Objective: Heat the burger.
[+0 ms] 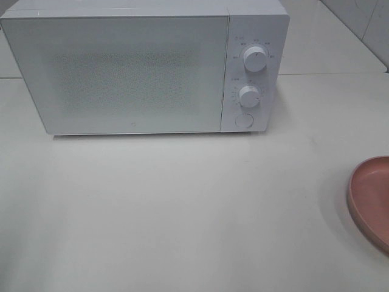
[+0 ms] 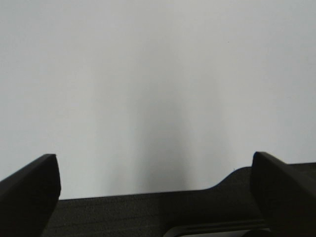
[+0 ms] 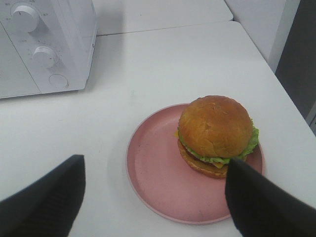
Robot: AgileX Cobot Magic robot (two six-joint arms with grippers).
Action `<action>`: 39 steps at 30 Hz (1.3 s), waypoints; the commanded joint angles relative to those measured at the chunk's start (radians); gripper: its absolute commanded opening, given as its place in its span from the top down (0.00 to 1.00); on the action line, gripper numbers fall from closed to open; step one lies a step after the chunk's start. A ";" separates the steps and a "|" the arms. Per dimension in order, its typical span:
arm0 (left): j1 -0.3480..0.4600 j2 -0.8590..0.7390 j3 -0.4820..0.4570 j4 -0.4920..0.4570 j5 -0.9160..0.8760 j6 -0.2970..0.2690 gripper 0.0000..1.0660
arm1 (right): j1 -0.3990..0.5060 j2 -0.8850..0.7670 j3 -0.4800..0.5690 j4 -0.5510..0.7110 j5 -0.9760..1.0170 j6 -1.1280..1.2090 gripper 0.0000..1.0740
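Sitting Untouched: Burger on Plate, Microwave Shut

1 white microwave (image 1: 134,73), door closed, w/ 2 dials (image 1: 254,58) and 1 round button (image 1: 243,120); tiny print around dials, too small to read. Right of microwave: 1 pink plate (image 3: 158,173) on the white table (image 1: 182,213), 1 burger (image 3: 216,134) on it. Left gripper (image 2: 155,182) spread wide, holding nothing. Right gripper (image 3: 155,190) spread wide above plate, not touching burger.

left gripper (image 2: 155,190) | jaws wide apart, nothing between them | two black fingers (image 2: 30,195) at the frame's lower corners, black gripper body across the lower edge | bench (image 2: 158,79): plain white surface, soft grey shadow down the middle | no contact with bench visible
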 commanded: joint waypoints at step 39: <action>0.003 -0.497 0.004 0.005 -0.015 -0.010 0.10 | -0.007 -0.027 0.000 -0.006 -0.005 -0.006 0.30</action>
